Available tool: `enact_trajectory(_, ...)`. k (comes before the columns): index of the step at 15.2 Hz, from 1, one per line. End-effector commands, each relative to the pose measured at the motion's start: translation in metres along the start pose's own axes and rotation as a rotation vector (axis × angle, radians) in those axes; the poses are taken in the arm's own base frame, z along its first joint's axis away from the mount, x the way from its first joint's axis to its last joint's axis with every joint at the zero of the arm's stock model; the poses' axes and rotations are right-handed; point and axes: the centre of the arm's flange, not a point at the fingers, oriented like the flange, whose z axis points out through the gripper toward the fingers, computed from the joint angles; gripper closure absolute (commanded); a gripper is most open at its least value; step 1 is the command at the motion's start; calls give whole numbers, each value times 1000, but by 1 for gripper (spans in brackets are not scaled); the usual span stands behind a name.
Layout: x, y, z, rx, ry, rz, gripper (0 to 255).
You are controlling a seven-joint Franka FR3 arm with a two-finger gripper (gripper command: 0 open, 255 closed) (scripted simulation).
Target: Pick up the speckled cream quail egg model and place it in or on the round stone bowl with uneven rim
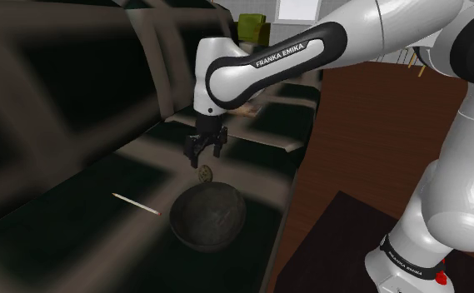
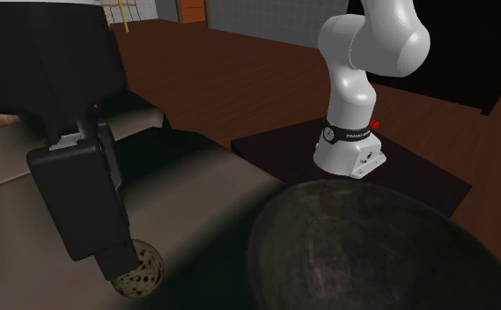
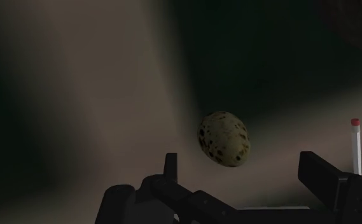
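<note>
The speckled cream egg [image 1: 205, 172] lies on the plaid sofa seat just beyond the far rim of the round dark stone bowl [image 1: 207, 216]. My black gripper [image 1: 205, 156] hangs right above the egg, open. In the wrist view the egg [image 3: 224, 138] sits ahead of the gripper [image 3: 240, 160], between the two spread fingers [image 3: 319, 175], which do not touch it. In the second exterior view one finger [image 2: 109, 255] stands close beside the egg [image 2: 140, 271], and the bowl [image 2: 389, 255] looms at the lower right.
A thin matchstick with a red tip [image 1: 137, 204] lies on the sofa seat left of the bowl, also seen beside a finger as the matchstick [image 3: 356, 145]. The sofa's edge [image 1: 285, 208] drops to a brown wooden floor. My base [image 2: 349, 150] stands on a dark stand.
</note>
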Motion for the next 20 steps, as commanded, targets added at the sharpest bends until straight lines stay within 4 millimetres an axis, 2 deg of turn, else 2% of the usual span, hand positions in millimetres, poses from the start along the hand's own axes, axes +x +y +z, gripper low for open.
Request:
enact_trajectory(1, -1, 0, 10, 0, 1, 0, 0)
enact_trajectory(4, -1, 0, 29, 0, 1, 0, 0)
enact_trajectory(12, -1, 0, 29, 0, 1, 0, 0)
enact_trajectory(13, -1, 0, 29, 0, 1, 0, 255)
enact_trajectory(20, 0, 0, 29, 0, 1, 0, 255)
